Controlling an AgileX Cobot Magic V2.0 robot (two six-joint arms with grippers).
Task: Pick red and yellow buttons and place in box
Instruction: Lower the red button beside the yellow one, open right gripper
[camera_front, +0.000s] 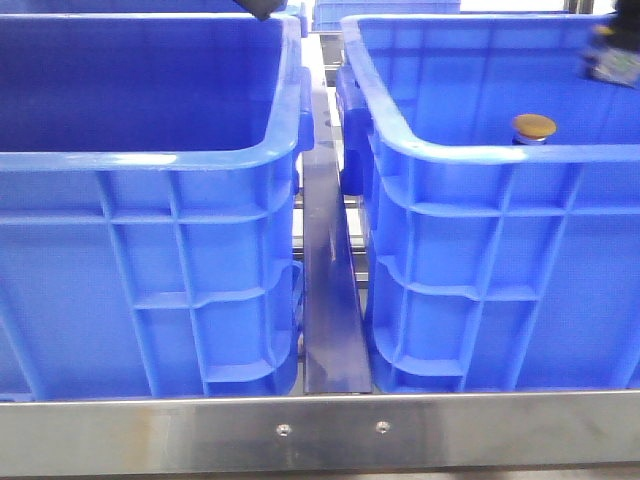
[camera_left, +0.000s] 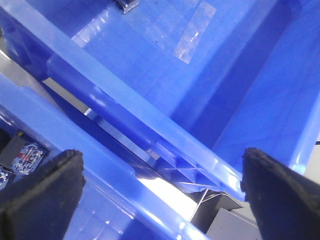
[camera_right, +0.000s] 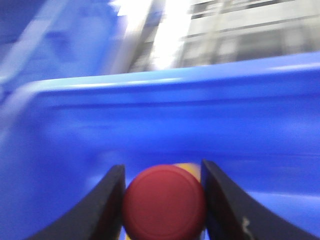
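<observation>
The right gripper clamps the dark red round-capped push button between its jaws, the yellow-orange capped button waits in the right blue plastic crate, and the left gripper gapes empty, so neither seems boxed.

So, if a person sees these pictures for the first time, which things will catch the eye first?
Two big blue crates fill the front view, the left crate and the right crate, with a metal strip between them. In the right wrist view, the red button sits between the fingers of the right claw. A yellow button peeks over the right crate's near rim.
</observation>
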